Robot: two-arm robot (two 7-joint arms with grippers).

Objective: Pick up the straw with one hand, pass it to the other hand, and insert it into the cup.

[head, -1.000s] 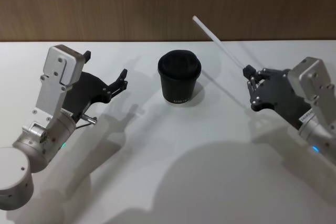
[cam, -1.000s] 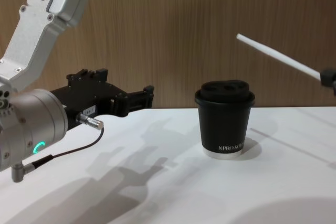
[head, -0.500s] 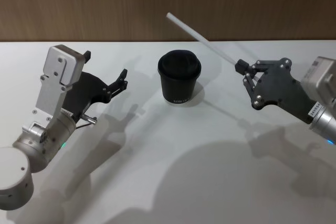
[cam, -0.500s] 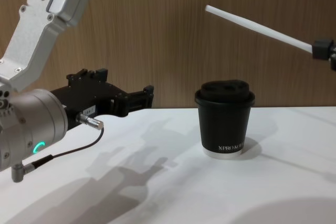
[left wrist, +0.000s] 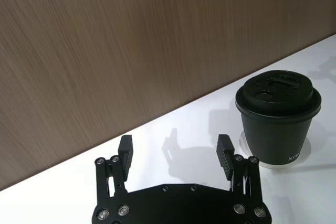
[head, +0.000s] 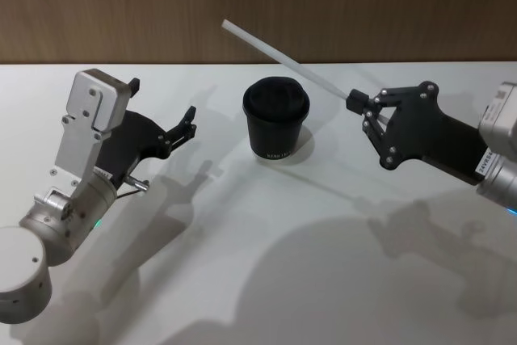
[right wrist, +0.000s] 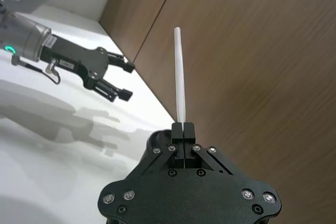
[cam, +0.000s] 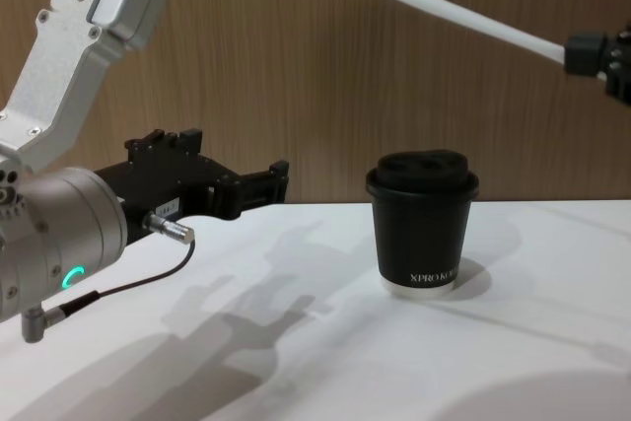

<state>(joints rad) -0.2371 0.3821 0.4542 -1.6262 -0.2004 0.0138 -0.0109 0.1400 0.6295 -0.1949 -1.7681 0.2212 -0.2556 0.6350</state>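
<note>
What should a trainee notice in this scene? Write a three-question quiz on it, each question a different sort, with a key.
1. True or false: the right gripper is shut on one end of the straw, holding it in the air.
2. The left gripper is: A) open and holding nothing; B) shut on the cup; C) shut on the straw.
3. Fill the gap: the cup stands upright on the table with its domed lid ____ (on or off).

Key: 1 true. 2 A. 3 on.
</note>
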